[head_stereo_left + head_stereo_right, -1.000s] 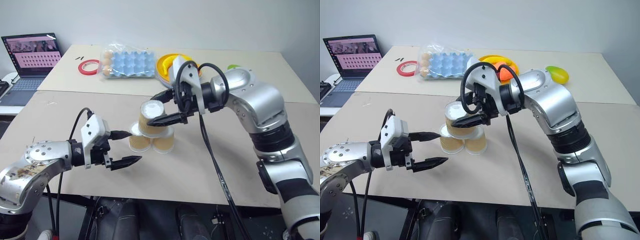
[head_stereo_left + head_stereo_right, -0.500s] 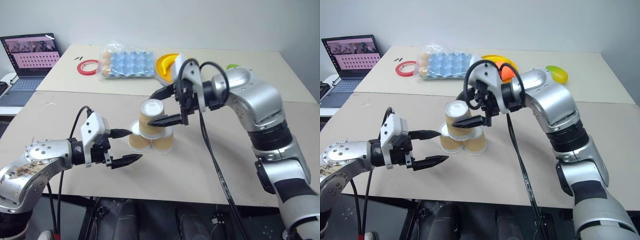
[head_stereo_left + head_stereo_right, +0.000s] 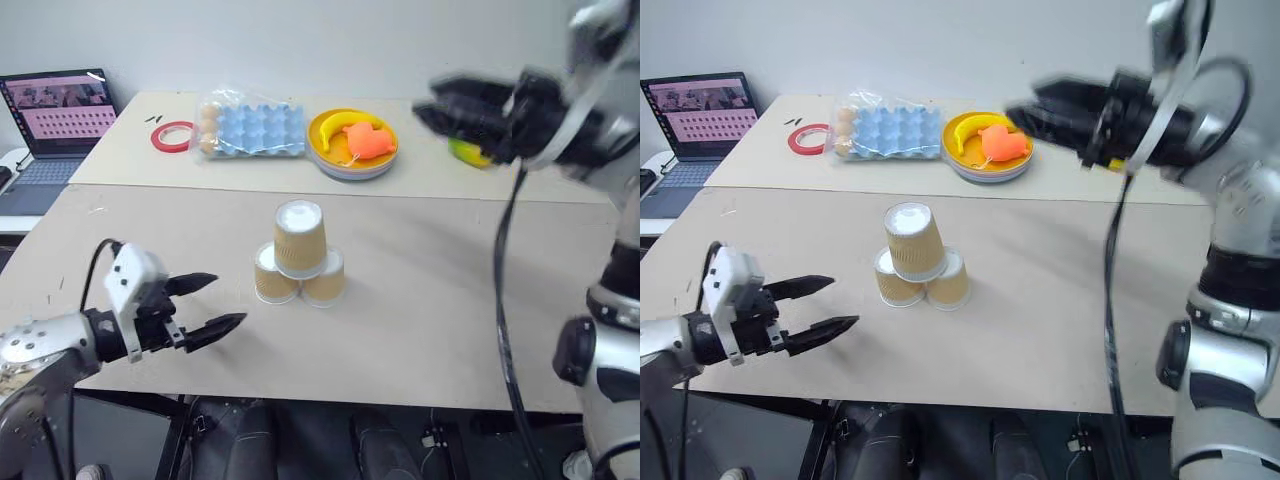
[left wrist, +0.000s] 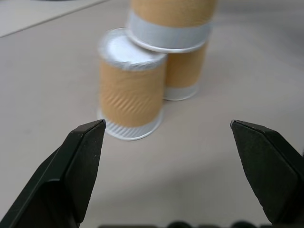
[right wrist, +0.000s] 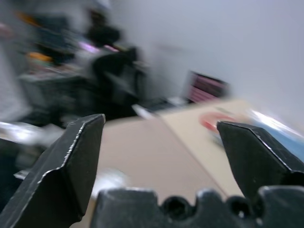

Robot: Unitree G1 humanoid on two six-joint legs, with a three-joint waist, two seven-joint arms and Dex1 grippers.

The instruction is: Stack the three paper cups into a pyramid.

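So the pyramid (image 3: 299, 255) is standing on the near bench (image 3: 420, 330), roughly in the middle: two of the three paper cups (image 3: 913, 258) sit upside down, side by side and touching, and the third sits upside down on top, straddling both. It leans a touch toward the robot's left, but it's resting on both white bottoms.

Neither end effector is on the cups. The left end effector (image 3: 200, 304) hangs low over the near-left part of the bench, fingers spread wide, pointing toward the stack with bare bench between its tips and the nearest cup. In the left wrist view the left base cup (image 4: 131, 90) sits between the two black fingertips (image 4: 90, 137) but well beyond them, with the top cup's rim overlapping its bottom edge and the other base cup peeking out behind.

The right end effector (image 3: 440, 105) is way up and off to the right, over the far bench, blurred, well apart from the pyramid. Its fingers are spread with nothing between them.

Off the bench's left edge there's a laptop (image 3: 58, 112), and back on the far bench a red tape roll (image 3: 174, 135), a blue egg tray in a bag (image 3: 250, 128) and a yellow plate (image 3: 352, 142) with a banana and something orange.
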